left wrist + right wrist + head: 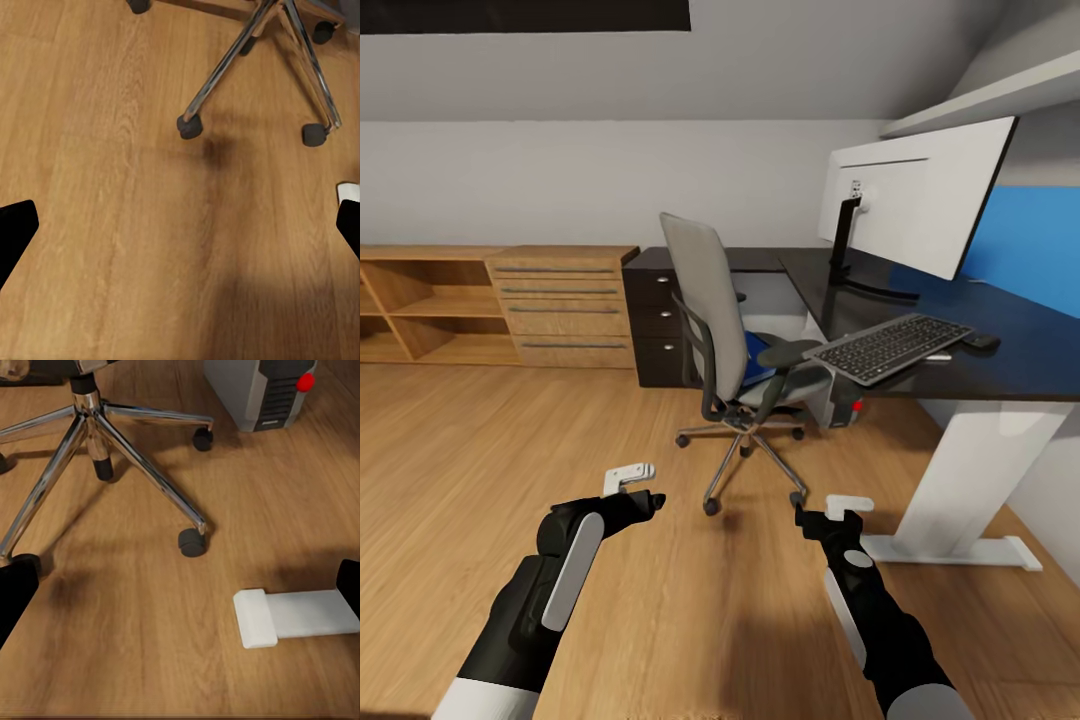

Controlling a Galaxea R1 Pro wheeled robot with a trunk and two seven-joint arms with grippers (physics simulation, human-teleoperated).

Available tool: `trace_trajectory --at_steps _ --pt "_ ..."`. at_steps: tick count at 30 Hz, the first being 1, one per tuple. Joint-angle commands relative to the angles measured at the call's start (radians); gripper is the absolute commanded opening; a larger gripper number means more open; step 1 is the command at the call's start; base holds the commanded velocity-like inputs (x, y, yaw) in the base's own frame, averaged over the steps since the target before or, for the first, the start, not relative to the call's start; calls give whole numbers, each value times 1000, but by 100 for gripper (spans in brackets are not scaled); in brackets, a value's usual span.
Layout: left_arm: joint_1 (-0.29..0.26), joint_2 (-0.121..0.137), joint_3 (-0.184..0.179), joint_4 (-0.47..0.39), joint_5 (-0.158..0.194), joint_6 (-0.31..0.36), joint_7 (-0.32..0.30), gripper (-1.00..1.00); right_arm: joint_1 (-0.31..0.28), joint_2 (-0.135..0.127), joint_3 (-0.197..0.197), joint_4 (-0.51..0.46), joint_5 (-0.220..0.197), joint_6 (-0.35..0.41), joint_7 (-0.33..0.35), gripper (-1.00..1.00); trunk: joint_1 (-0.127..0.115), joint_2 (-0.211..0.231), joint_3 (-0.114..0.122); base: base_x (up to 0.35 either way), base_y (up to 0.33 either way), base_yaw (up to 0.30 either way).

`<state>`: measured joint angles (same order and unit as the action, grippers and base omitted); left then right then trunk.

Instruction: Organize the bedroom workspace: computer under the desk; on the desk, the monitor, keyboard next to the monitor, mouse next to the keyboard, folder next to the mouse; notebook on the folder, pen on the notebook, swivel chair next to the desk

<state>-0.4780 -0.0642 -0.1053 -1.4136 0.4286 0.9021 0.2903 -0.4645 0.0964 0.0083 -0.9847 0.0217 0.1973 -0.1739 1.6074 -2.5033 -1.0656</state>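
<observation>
The swivel chair point(730, 350) is seen just left of the bench point(1000, 350), its castors on bare wood floor point(490, 450); open floor lies to the near left. The blue folder point(758, 357) rests on the chair seat. The keyboard point(890, 346) overhangs the near bench edge, with the mouse point(980, 340) just right of it and the monitor point(915, 200) farther back. The computer point(838, 403) stands under the bench. The left gripper point(635, 488) and right gripper point(838, 512) are held low over the floor, jaws spread apart, nothing held.
</observation>
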Motion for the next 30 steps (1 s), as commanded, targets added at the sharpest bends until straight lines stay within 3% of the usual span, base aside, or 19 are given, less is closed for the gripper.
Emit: trace_trajectory --at_steps 1,15,30 --pt "-1 0 0 -1 10 2 10 100 0 0 1 -2 2 7 -4 100 0 -1 -3 0 0 0" --pt "-1 -1 0 -6 10 3 10 100 1 0 1 -2 2 7 -4 100 7 -4 -37 0 0 0" --pt "-1 1 0 -12 10 8 12 100 1 -2 1 0 3 3 -2 100 7 -4 -35 0 0 0"
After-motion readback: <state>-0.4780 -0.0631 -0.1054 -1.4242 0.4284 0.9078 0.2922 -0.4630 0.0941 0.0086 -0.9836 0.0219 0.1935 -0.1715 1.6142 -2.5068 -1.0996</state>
